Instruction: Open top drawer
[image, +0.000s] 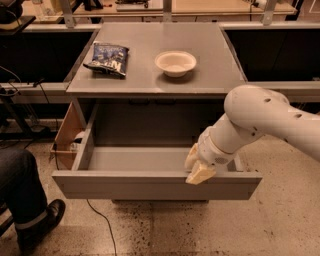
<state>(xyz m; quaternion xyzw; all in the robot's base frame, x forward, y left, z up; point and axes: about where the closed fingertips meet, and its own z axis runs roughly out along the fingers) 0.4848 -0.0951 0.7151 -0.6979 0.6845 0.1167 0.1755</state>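
The top drawer is a wide grey drawer under the cabinet top. It stands pulled far out, and its shallow grey box shows nothing inside. My gripper sits at the drawer's front panel, right of its middle, with cream fingertips over the panel's top edge. My white arm reaches in from the right. The lower drawer fronts are hidden under the open drawer.
On the grey cabinet top lie a dark blue snack bag at the left and a white bowl in the middle. A cardboard box stands left of the cabinet. A person's leg and black shoe are at the lower left. A cable runs over the floor.
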